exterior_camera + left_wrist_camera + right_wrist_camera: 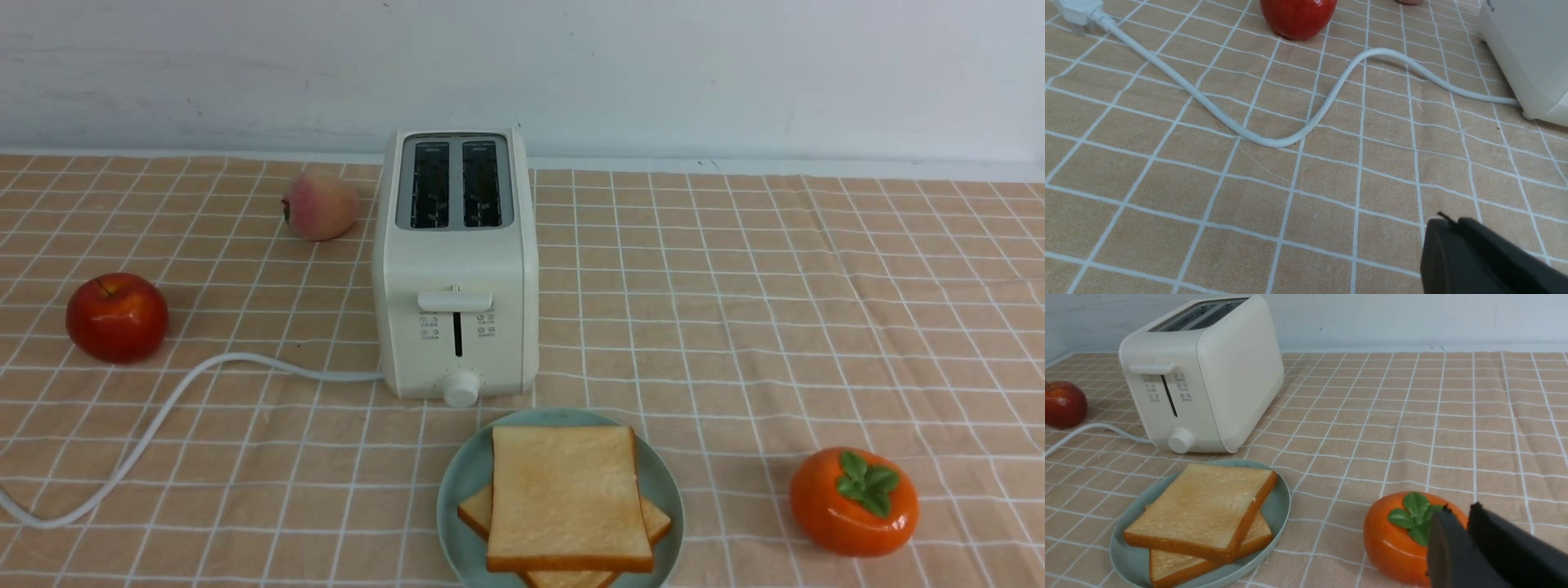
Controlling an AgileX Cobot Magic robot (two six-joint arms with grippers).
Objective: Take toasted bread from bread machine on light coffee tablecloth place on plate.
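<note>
Neither arm appeared in the front view; each gripper showed only as dark fingertips at the edge of its own wrist picture. The left gripper (1449,224) had its fingers pressed together with nothing between them, above bare light coffee tablecloth (735,327). The right gripper (1457,512) showed a narrow slit between its fingertips and held nothing. The plate (461,490) ran off the near edge of the front view, and the lower slice was mostly hidden under the upper one, only its corners peeking out. The cord (163,408) left the frame at the left, its plug (1077,12) cut by the left wrist picture's border. Two slices of toasted bread (563,494) lay stacked on the teal plate, the top one turned askew over the bottom one, just in front of the bread machine (455,261), whose two slots stood empty. In the right wrist view the toast lay apart from the right gripper, with the persimmon (1396,535) right beside the fingertips; the left gripper was well short of the toaster and well apart from the plate. Counted: one toaster, one plate, two slices, one red apple (117,317), one peach (321,204), one orange persimmon.
</note>
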